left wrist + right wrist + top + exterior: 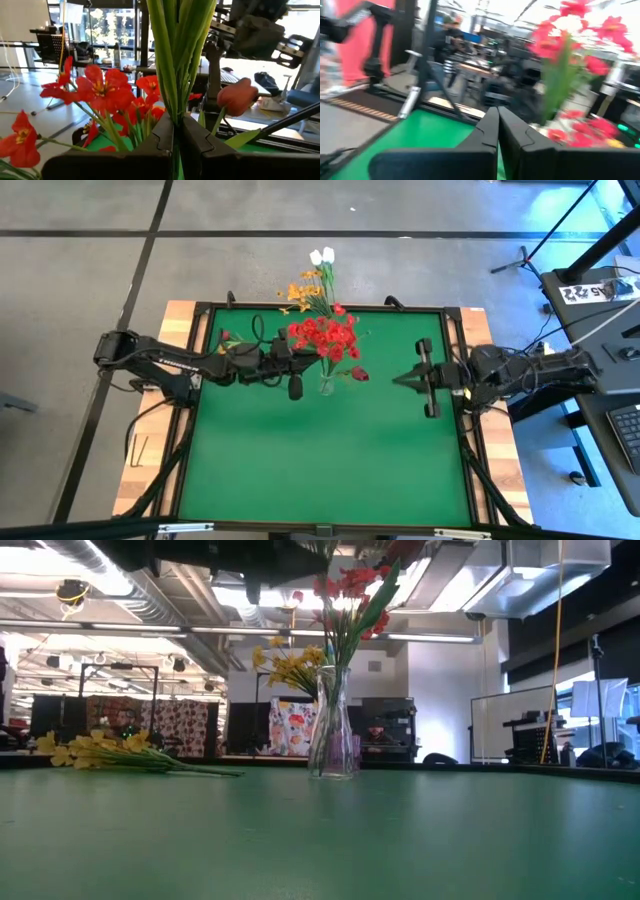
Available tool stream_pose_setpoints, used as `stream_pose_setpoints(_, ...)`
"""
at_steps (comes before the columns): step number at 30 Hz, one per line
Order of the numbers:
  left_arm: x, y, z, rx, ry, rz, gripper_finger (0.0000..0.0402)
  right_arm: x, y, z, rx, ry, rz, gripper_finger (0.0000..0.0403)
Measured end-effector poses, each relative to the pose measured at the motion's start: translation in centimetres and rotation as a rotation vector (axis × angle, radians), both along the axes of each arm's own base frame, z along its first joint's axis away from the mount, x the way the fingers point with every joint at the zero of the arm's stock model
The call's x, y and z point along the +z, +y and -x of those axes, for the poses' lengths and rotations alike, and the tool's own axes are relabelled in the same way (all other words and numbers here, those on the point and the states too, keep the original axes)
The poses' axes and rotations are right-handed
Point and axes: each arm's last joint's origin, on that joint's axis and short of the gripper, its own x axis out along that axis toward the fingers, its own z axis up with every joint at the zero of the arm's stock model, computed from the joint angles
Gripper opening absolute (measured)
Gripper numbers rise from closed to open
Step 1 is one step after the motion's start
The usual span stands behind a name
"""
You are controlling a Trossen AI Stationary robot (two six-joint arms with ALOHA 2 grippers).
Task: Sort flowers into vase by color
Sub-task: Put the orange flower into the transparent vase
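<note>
While the sorting is partly done, the scene reads from nine o'clock to three o'clock in the high view. Left gripper [296,368] sits just at nine o'clock of the vase [326,383], its fingers [162,136] clamped on a bundle of green stems [175,60] belonging to the red flowers [325,336]; these stems are already standing in the vase. The clear glass vase stands upright near the surface's [320,470] centre, toward twelve o'clock, and the low view shows stems inside it. A dark pink bud [359,374] hangs just at three o'clock of the vase. At twelve o'clock, rising out of the vase, stand the yellow-orange flowers [303,291] and the white tulip buds [322,255], together with the red flowers. Right gripper [398,379] waits at three o'clock, apart from the vase, fingers together on nothing. Red appears handled, as do white and some yellow-orange; a yellow bunch lying at the left remains.
</note>
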Motion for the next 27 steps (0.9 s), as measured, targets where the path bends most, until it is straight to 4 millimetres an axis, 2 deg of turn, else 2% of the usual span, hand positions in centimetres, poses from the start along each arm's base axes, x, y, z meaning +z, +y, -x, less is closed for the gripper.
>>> stream_pose_setpoints(5, -0.9, 0.3, -0.5, 0.010, 0.027, -0.001, 0.0003, 0.0, -1.7, -0.2, -0.051, 0.004, -0.018, 0.0015)
stream_pose_setpoints(10, -2.0, 0.8, -1.2, 0.001, 0.052, 0.001, 0.0006, -0.1, -2.4, -0.2, -0.053, 0.010, -0.022, 0.0006)
stream_pose_setpoints(20, -2.8, 0.7, -1.5, 0.029, 0.098, 0.001, 0.0047, -0.1, -2.4, -0.2, -0.066, 0.015, -0.023, 0.0011)
stream_pose_setpoints(27, -2.3, -0.3, -1.8, 0.036, 0.201, -0.013, 0.0101, -0.2, -2.4, -0.2, -0.066, 0.032, -0.040, 0.0009)
